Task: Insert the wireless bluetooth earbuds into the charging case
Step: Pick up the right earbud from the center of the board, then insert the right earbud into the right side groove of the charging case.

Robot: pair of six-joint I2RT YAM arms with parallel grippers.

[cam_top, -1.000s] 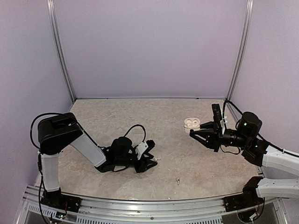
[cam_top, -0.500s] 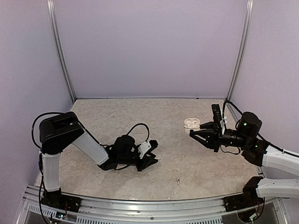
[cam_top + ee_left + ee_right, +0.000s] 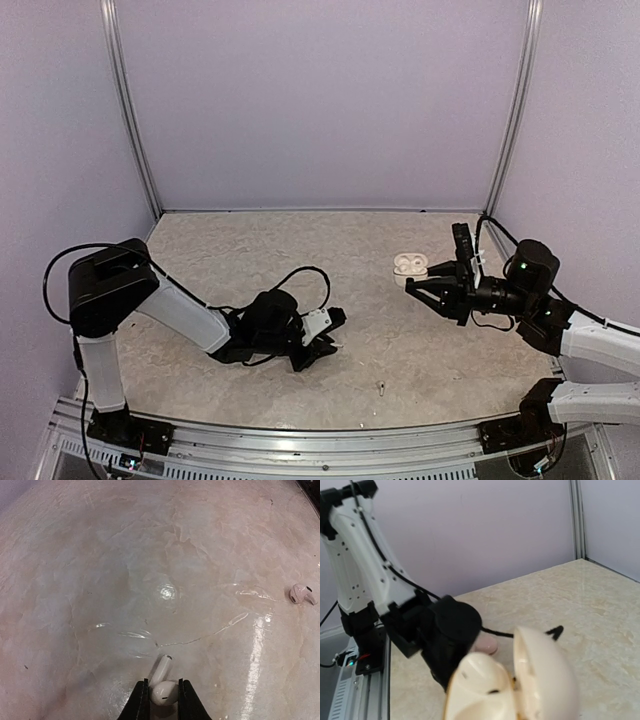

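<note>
A white earbud lies on the table, its stem pointing away, and my left gripper is shut on its rounded head, low at the table. A second, pinkish earbud lies loose to the right, seen in the top view as a small speck near the front edge. The open white charging case is held above the table with my right gripper shut on it. It fills the lower right wrist view, lid up, and hides the fingers there.
Pale walls and metal posts close in the marble-patterned table. A rail runs along the near edge.
My left gripper's jaws have come together on the white earbud. The right arm and the case have not moved.
</note>
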